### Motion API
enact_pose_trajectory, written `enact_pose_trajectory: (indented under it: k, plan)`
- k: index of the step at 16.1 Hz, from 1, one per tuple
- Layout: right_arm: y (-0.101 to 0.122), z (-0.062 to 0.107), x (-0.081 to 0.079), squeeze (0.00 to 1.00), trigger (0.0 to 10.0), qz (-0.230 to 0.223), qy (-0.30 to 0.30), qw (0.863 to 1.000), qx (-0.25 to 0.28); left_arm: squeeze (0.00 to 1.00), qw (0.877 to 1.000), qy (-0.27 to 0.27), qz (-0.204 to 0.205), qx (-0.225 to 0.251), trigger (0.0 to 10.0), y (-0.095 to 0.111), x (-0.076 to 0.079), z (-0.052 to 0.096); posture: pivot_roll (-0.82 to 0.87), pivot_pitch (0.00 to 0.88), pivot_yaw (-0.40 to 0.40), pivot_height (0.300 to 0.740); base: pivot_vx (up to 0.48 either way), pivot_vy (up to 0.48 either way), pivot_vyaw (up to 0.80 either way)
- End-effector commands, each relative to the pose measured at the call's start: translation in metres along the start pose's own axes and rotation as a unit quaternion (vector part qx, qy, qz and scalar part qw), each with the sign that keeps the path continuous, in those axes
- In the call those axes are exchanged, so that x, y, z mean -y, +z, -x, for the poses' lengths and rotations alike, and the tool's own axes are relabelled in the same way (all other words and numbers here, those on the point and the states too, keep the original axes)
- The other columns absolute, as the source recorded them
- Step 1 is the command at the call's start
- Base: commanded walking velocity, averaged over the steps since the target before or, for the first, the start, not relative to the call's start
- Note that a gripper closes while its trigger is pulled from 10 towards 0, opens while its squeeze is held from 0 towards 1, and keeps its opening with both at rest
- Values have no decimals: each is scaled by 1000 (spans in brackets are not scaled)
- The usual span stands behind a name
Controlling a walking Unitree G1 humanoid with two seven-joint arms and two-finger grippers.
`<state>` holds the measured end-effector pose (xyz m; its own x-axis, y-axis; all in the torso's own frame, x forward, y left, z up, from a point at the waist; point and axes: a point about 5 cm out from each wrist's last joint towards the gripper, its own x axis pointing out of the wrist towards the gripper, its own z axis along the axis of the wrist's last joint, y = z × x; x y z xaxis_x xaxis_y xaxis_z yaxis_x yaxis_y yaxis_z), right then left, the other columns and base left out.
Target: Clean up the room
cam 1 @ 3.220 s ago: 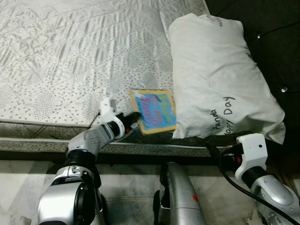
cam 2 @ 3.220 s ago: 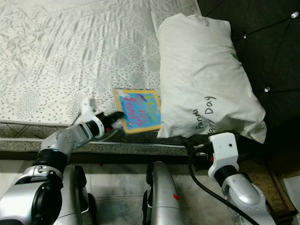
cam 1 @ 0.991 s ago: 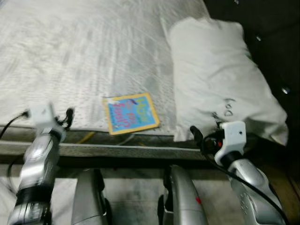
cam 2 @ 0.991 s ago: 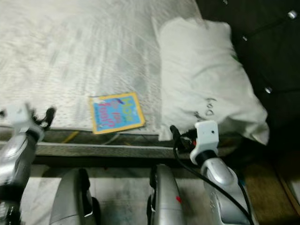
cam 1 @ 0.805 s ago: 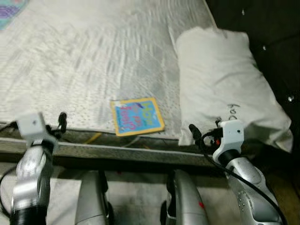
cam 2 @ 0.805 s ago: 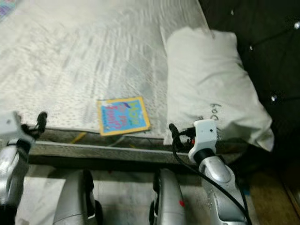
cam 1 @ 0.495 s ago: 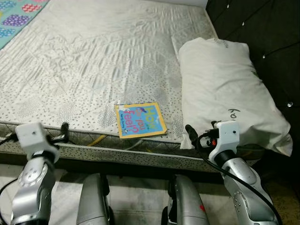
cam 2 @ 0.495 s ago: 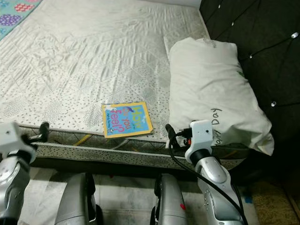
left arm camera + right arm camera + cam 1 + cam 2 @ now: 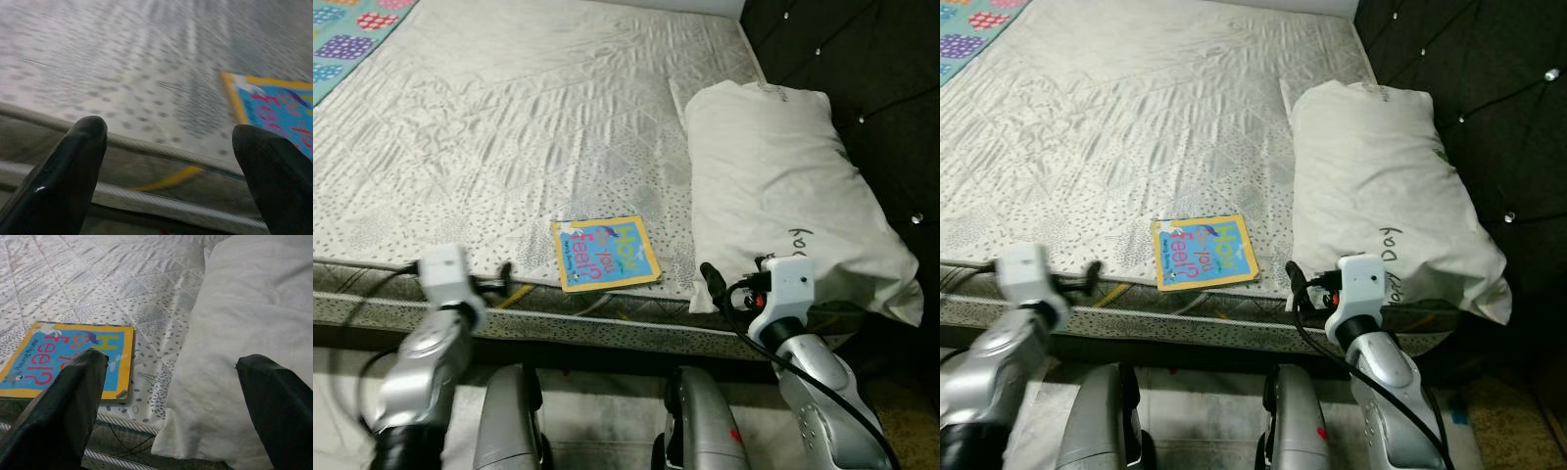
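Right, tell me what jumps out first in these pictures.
The bright blue and yellow picture book lies flat near the mattress edge, just left of the big white pillow. The left pincer hovers open at the mattress edge left of the book; the right pincer is open before the pillow's near corner.

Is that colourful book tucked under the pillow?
No, the book lies flat on the mattress beside the pillow, apart from it.

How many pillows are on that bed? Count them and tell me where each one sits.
1. The white pillow lies on the mattress along its right side, next to the dark headboard. The yellow-bordered book lies just left of it. More could be outside the frame.
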<state>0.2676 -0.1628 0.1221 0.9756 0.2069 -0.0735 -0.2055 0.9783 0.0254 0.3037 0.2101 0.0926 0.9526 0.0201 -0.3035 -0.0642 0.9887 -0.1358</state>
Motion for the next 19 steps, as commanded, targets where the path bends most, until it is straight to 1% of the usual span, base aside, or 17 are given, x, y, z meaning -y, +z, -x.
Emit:
enact_pose_trajectory:
  k: [1,3,4,6,7,9,11,16,19]
  plan:
    - [1,6,6,0,10000,-3,-10,1000,-4,1000,999,-19,-2,-32,10000,-11,8,-5,-79,134,-56,570,0,0,0]
    - [2,10,9,0,10000,-2,-16,1000,-7,1000,997,-41,-2,-60,10000,-18,20,-15,-92,141,-53,570,0,0,0]
    - [2,12,8,0,10000,-2,-17,1000,-8,1000,995,-59,-9,-77,10000,-23,29,-22,-97,144,-52,570,0,0,0]
    - [3,13,7,0,10000,-2,-16,1000,-11,1000,993,-72,-11,-94,10000,-30,36,-27,-102,146,-53,570,0,0,0]
    - [3,13,6,0,10000,-3,-13,1000,-12,1000,992,-71,-9,-103,10000,-34,38,-28,-106,147,-53,570,0,0,0]
    - [4,14,5,0,10000,-5,-6,1000,-15,1000,988,-82,-18,-130,10000,-46,41,-30,-107,149,-52,570,0,0,0]
    - [4,16,4,0,10000,-5,-6,1000,-17,1000,986,-82,-22,-140,10000,-51,42,-31,-115,155,-51,570,0,0,0]
    - [5,17,3,0,10000,-6,-3,1000,-19,1000,988,-64,-5,-141,10000,-50,37,-41,-124,157,-50,570,0,0,0]
    - [6,20,4,0,10000,-5,-5,1000,-20,1000,987,-66,-2,-146,10000,-50,39,-44,-139,164,-47,570,0,0,0]
